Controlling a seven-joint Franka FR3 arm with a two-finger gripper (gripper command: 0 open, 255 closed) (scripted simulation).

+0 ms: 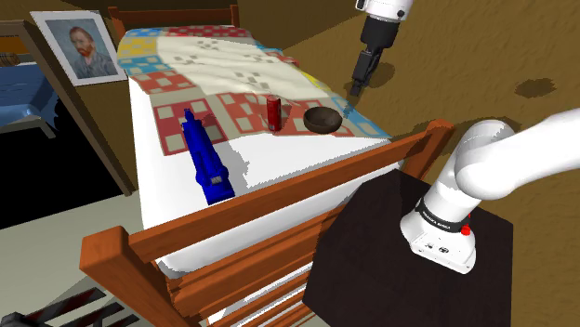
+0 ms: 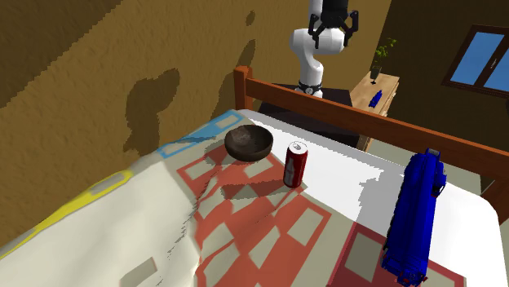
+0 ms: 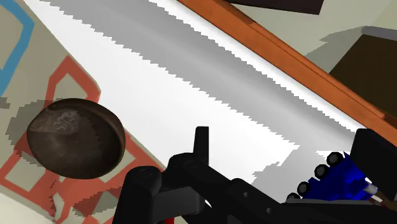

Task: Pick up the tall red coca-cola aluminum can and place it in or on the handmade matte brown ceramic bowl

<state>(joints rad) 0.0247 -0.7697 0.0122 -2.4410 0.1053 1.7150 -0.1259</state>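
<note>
Black two-finger gripper (image 2: pixel 335 26) spread wide and empty, high over the bed's edge.
The tall red can with a silver top (image 1: pixel 273 112) stands upright on the patchwork quilt (image 1: pixel 200 65) at the shoulder view's centre. It is just left of the dark brown round bowl (image 1: pixel 322 119) and apart from it. A long blue blocky object (image 1: pixel 206 163) lies lower left on the white sheet.

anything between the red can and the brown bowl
Nothing; just bare patchwork quilt between the upright red soda can and the dark brown round bowl, seen in the second exterior view.
</note>
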